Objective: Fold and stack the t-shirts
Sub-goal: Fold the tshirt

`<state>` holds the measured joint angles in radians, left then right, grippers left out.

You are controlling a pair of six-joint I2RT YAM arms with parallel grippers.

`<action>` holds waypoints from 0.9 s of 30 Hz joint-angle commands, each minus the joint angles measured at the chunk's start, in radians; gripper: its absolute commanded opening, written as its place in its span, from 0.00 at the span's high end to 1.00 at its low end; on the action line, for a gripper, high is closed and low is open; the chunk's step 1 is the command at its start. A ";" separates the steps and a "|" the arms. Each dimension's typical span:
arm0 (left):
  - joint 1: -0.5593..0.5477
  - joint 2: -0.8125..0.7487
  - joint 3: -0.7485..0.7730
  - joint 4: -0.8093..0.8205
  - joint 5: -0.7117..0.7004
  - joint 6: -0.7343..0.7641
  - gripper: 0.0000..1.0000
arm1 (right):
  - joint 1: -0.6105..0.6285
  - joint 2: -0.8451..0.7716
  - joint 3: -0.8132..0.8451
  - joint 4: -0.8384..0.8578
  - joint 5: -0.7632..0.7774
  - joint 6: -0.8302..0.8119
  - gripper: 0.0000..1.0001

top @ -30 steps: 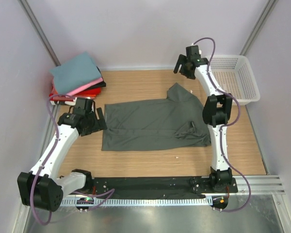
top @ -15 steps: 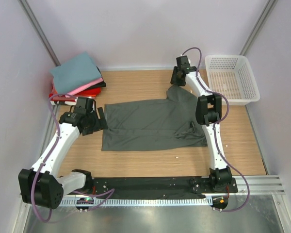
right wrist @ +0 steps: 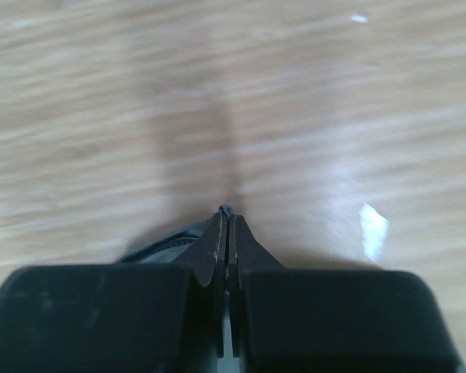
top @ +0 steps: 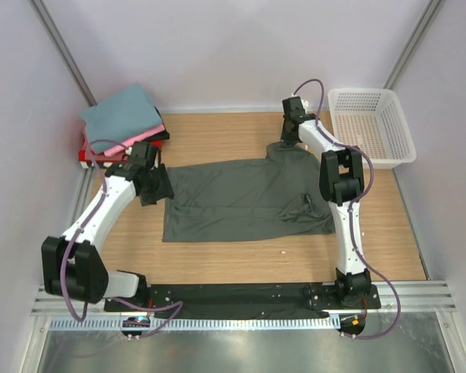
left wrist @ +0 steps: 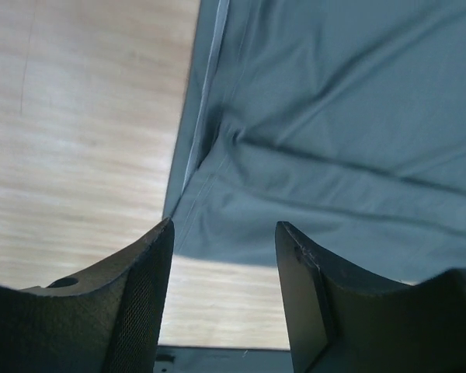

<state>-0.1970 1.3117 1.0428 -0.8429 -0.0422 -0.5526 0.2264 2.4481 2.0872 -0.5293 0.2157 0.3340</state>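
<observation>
- Top external view: we see the dark grey-green shirt [top: 245, 198] spread flat on the wooden table [top: 217, 260], its hem toward our left arm and its sleeves toward the right arm.
- We have the left gripper [top: 157, 186] well above the shirt's left edge.
- From the left wrist, we see its fingers [left wrist: 132, 303] standing partly apart, with the stitched edge of the shirt [left wrist: 334, 155] lying in the gap between them and bare wood to the left; nothing is clamped there.
- We have the right gripper [top: 290, 140] down at the tip of the far sleeve.
- From the right wrist, the right gripper [right wrist: 226, 221] shows its jaws pressed together, a thin sliver of dark cloth [right wrist: 163, 247] pinched at the tips, with wood beyond.
- We find the folded stack [top: 120, 116] in the far-left corner: teal on top, then pink, black and red.
- We note a white basket [top: 365, 91] at the far right, apart from the shirt.
</observation>
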 commanded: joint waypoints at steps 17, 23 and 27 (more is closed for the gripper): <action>-0.035 0.807 0.810 -0.030 -0.302 -0.053 0.47 | -0.082 -0.350 -0.348 0.103 0.068 -0.026 0.99; -0.025 0.939 0.931 -0.041 -0.303 -0.033 0.51 | -0.082 -0.360 -0.355 0.107 0.042 -0.024 0.99; -0.013 0.960 0.924 -0.035 -0.309 -0.044 0.54 | -0.084 -0.362 -0.355 0.106 0.037 -0.024 0.99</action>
<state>-0.2249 2.2753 1.9369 -0.8669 -0.3134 -0.5949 0.1402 2.1483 1.7275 -0.4583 0.2607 0.3157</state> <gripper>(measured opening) 0.469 0.035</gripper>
